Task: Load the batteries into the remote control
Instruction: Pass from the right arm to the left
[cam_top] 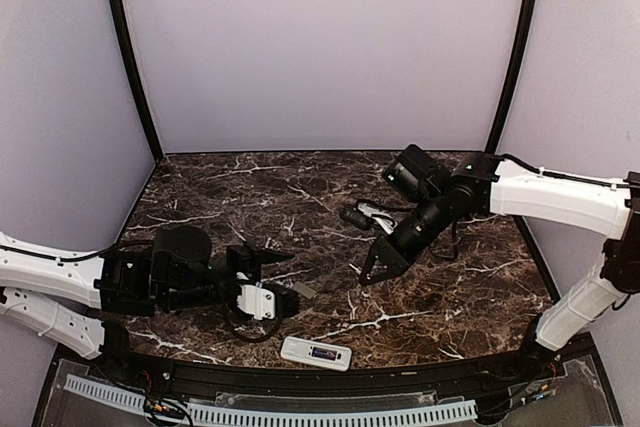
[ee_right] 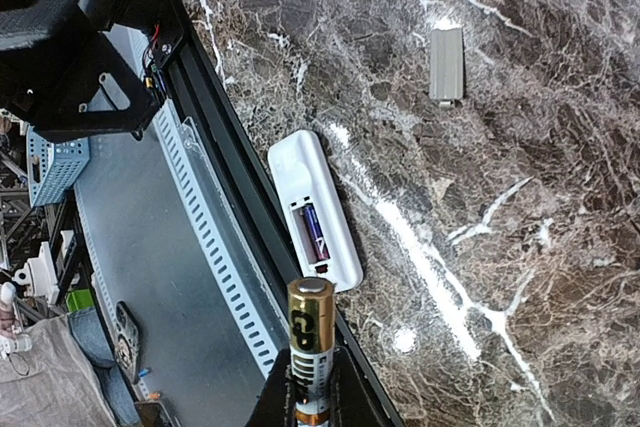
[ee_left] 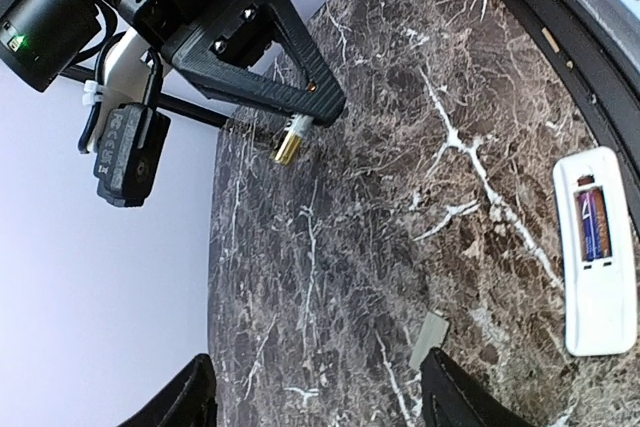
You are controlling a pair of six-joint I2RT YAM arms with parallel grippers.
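The right hand (cam_top: 370, 272) is clenched on a battery (ee_right: 310, 332), pinching its lower end so that the gold cap and most of the body stick out past the fingertips. It holds the battery in the air over the desk (cam_top: 300, 187), tilted away from the near edge and touching nothing else. In the right wrist view the remote control (ee_right: 315, 212) lies just beyond the battery's tip, almost overlapping it. The remote is flat on the dark marbled desk at the near edge, back side up, with its compartment uncovered. A second battery (ee_left: 592, 227) already lies lengthwise in that recess. A small flat grey cover (ee_left: 430, 339) rests on the desk a little way from the remote, toward the left hand (ee_left: 318, 377). That hand is released, its fingers (ee_left: 190, 397) spread wide with only bare desk between them, well above the surface and pointing toward the middle. The grey cover lies well below the fingertips — they do not touch.
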